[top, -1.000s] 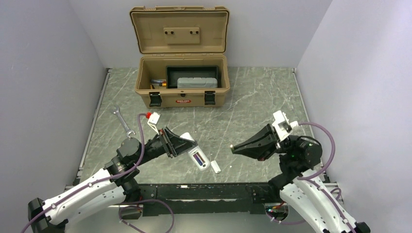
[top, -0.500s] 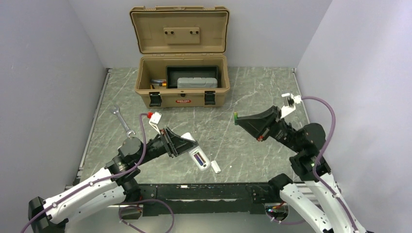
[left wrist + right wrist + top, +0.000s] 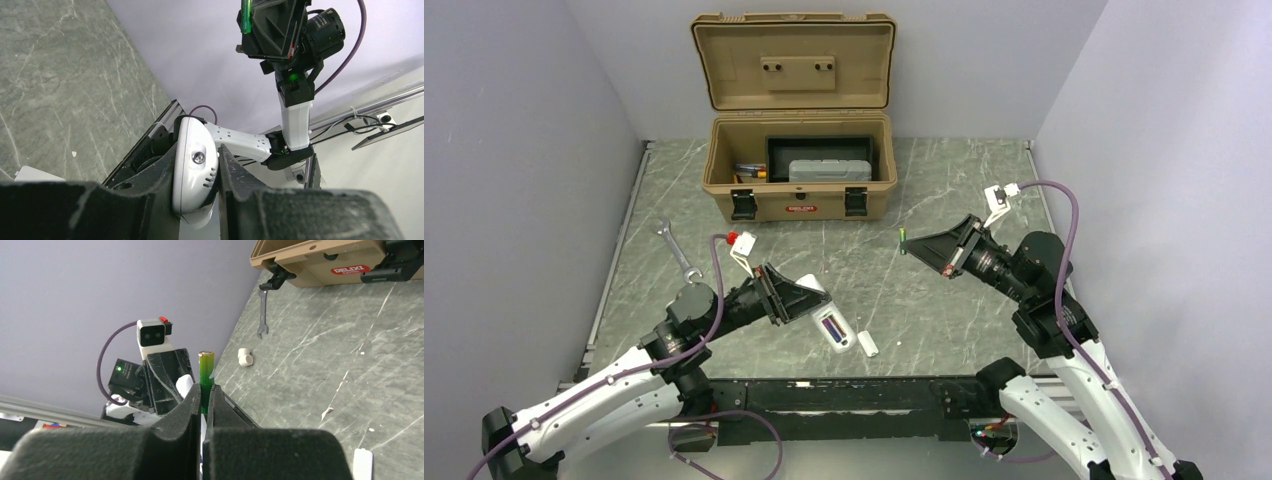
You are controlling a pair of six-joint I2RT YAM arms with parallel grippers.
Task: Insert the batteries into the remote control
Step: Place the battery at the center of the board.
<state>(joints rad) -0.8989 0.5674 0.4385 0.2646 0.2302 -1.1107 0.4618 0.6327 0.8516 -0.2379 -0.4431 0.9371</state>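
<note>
My left gripper (image 3: pixel 808 298) is shut on the white remote control (image 3: pixel 832 325) and holds it tilted above the table's near middle. The remote's open compartment faces up with the dark purple battery (image 3: pixel 832 328) in it. In the left wrist view the remote (image 3: pixel 195 172) is pinched between the fingers (image 3: pixel 235 180). My right gripper (image 3: pixel 908 245) is raised at mid-right, apart from the remote, and shut on the green battery (image 3: pixel 903 240). The green battery (image 3: pixel 206 371) sticks out beyond the fingertips in the right wrist view, and it also shows in the left wrist view (image 3: pixel 245 16).
A small loose white tab (image 3: pixel 869 347) lies just right of the remote. A silver wrench (image 3: pixel 676 250) lies at the left. An open tan toolbox (image 3: pixel 797 195) stands at the back. A small white piece (image 3: pixel 245 356) lies near the wrench (image 3: pixel 262 315).
My right gripper moved back over the table, with the green battery showing at its tip. The left gripper and remote stayed still.
</note>
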